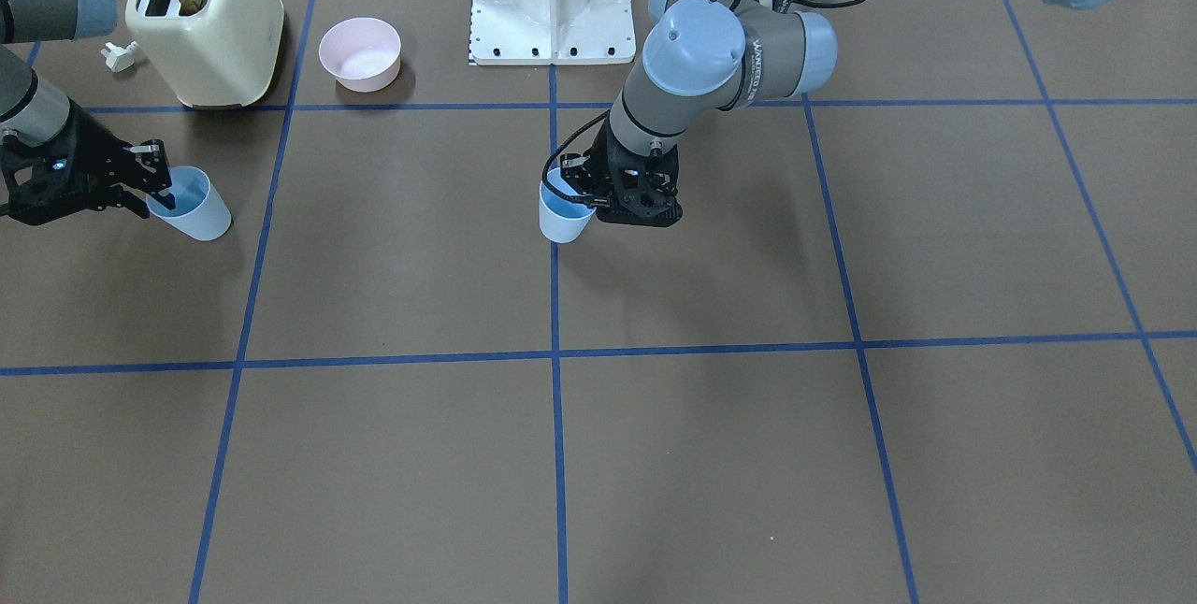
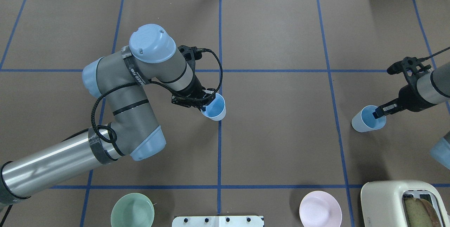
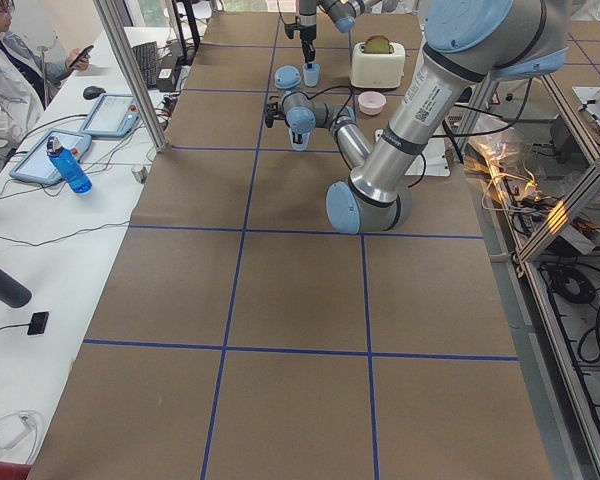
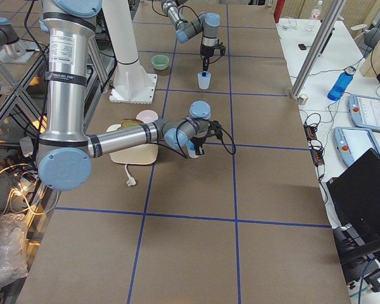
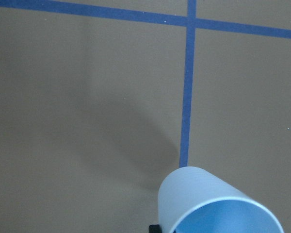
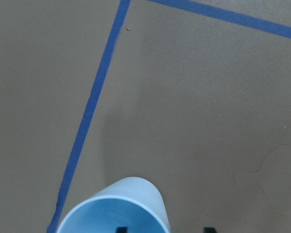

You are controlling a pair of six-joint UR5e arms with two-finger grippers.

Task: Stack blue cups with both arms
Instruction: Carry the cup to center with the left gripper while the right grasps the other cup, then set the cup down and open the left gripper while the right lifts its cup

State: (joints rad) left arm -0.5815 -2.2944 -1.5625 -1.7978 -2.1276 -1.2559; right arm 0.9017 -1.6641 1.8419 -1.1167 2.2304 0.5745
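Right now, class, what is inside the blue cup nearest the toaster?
One finger of the right hand dips inside the blue cup by its rim; the other is outside. Otherwise it looks empty, though the finger covers part of the inside.

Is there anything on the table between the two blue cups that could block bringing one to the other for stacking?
Nothing visible does. Between the left arm's cup and the right arm's cup lies only bare table. The pink bowl and the toaster stand nearer the robot's base.
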